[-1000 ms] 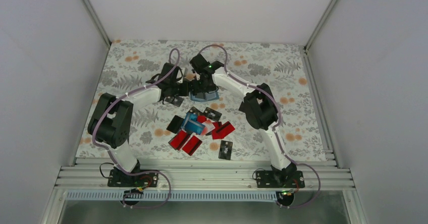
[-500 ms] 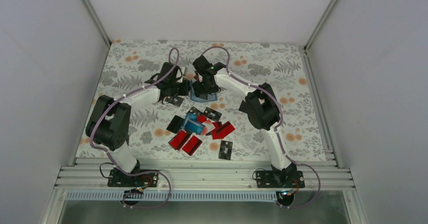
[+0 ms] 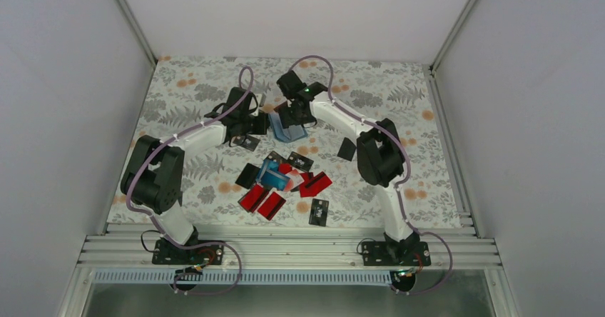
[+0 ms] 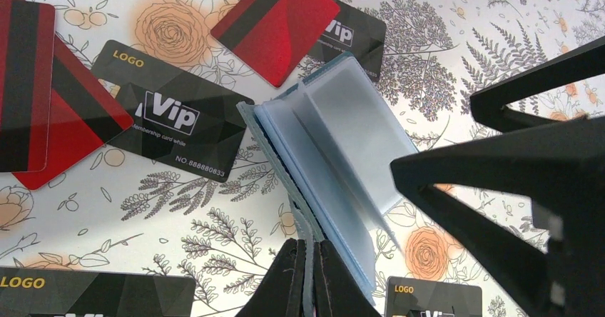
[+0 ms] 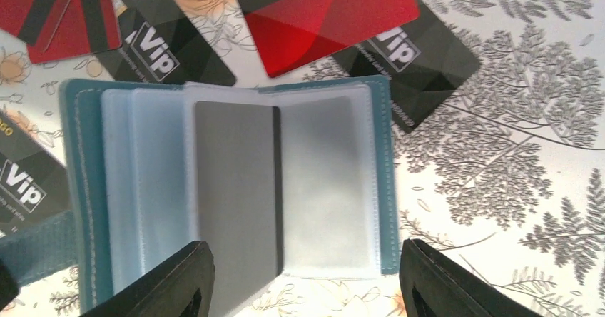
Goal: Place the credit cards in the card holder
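One table (image 3: pixel 200 88): flat top under a white cloth printed with grey ferns and orange flowers, carrying everything within reach of both arms
Left gripper (image 4: pixel 307 278): black fingers pressed together on the edge of the holder's cover, apparently to anchor it so the pages stay spread
Right gripper (image 5: pixel 307 253): black fingers parted wide and empty, straddling the open pages from above
Card holder (image 5: pixel 78 188): muted teal-blue soft wallet-like case with clear plastic sleeves, open at the far middle of the table between the two grippers
Loose cards (image 3: pixel 282 181): glossy red, black and blue thin plastic rectangles heaped nearer the arm bases, apparently not yet filed
Middle sleeve (image 5: pixel 235 188): empty plastic page, shaded grey and standing up
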